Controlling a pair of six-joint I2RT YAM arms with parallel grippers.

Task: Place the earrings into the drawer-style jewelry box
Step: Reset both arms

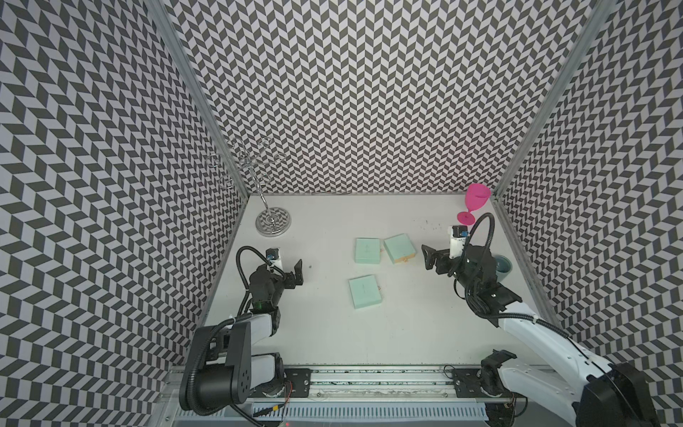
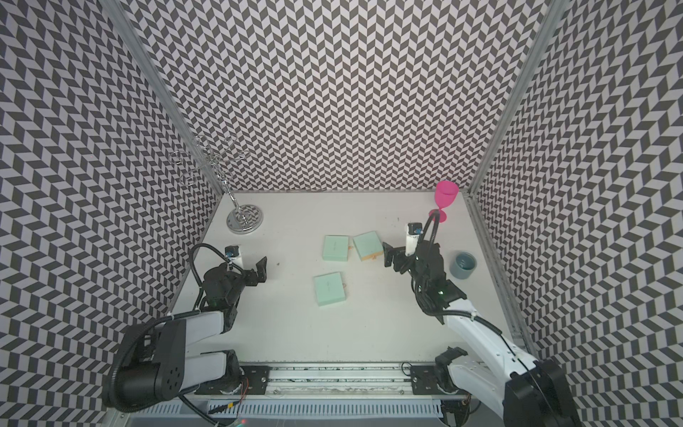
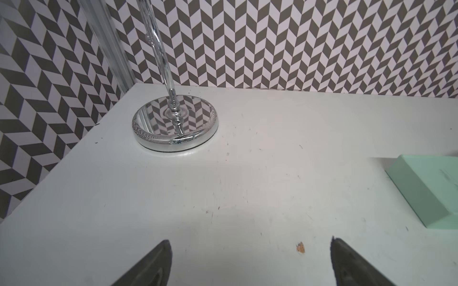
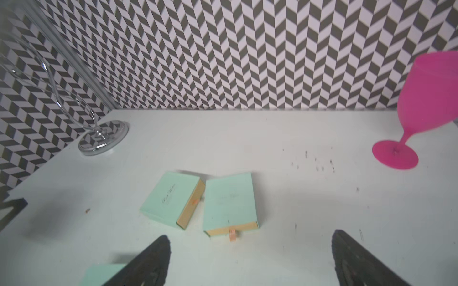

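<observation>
Three mint-green drawer-style jewelry boxes lie mid-table in both top views: two side by side (image 1: 367, 250) (image 1: 399, 248) and one nearer the front (image 1: 365, 292). In the right wrist view the pair (image 4: 171, 198) (image 4: 229, 201) show tan drawer fronts with pink pull tabs, drawers shut. Tiny silvery earrings (image 4: 306, 154) are scattered on the table near the goblet, faint in a top view (image 1: 430, 223). My right gripper (image 1: 425, 257) (image 4: 250, 235) is open and empty just right of the pair. At the table's left my left gripper (image 1: 294, 271) (image 3: 250, 240) is open over bare table.
A chrome jewelry stand (image 1: 272, 222) stands at the back left, a pink goblet (image 1: 476, 201) at the back right. A grey-blue cup (image 2: 464, 265) sits by the right wall beside my right arm. A small tan fleck (image 3: 300, 247) lies between the left fingers.
</observation>
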